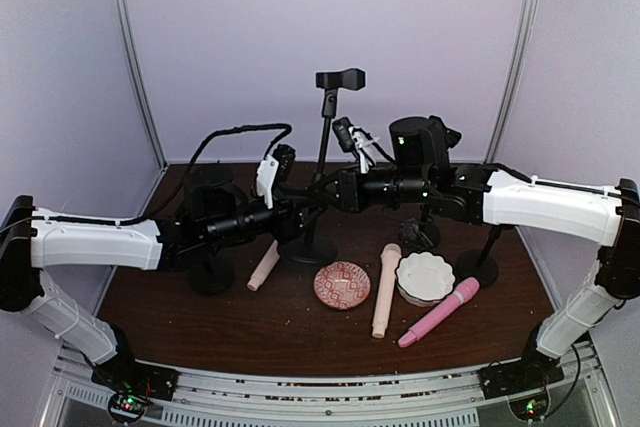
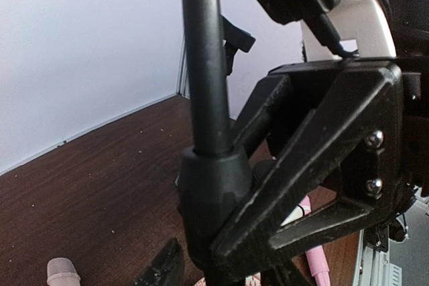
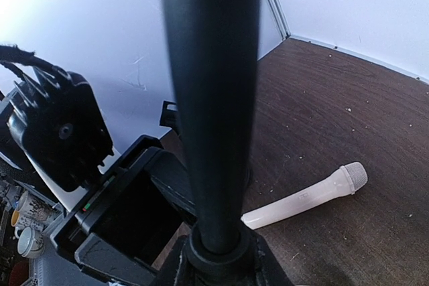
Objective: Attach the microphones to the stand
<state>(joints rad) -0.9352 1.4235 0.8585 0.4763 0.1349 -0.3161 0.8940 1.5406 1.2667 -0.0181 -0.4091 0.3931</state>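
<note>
Brown table [image 1: 300, 342]: left arm [image 1: 95, 242], right arm [image 1: 545, 205] outstretched, converging on stand [image 1: 324, 142].

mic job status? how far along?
Done: nothing; the centre stand's clip is empty. In hand: left gripper and right gripper are both at its pole, neither holding a mic. Left: all three, left cream mic, right cream mic and pink mic, lie on the table.

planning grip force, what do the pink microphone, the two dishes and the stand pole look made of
Pink microphone: looks like smooth plastic, even colour, soft sheen. Red dish: likely glazed ceramic, patterned. White dish: ceramic or plastic, cannot tell. Stand pole: probably painted metal, satin highlight.
</note>
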